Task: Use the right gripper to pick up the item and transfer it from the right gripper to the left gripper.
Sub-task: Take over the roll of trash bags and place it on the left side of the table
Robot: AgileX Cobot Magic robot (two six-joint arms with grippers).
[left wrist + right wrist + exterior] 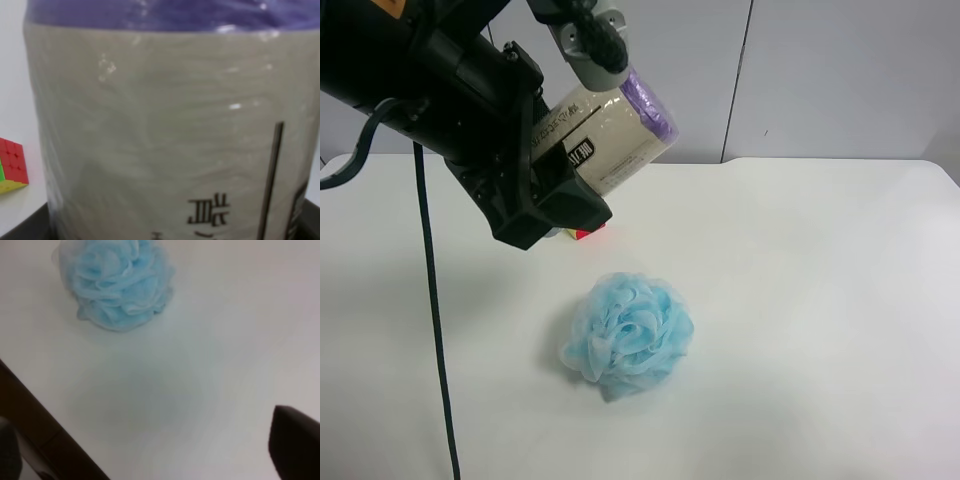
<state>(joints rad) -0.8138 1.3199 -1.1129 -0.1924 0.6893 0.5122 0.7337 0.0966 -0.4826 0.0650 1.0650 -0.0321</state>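
The item (620, 140), a roll with a lilac-purple end and a white printed label, is held in the air by the arm at the exterior high view's left. It fills the left wrist view (165, 130), so this is my left gripper (582, 130), shut on the roll's sides. My right gripper (150, 445) shows only in the right wrist view. One dark fingertip (295, 445) is at one edge and a dark part at the other. It is spread wide, holds nothing and hovers over bare table near the pouf.
A fluffy light-blue mesh pouf (628, 335) lies mid-table and also shows in the right wrist view (115, 282). A multicoloured puzzle cube (582, 233) sits on the white table (800, 300) under the left arm and shows in the left wrist view (12, 167). A black cable (432, 320) hangs down.
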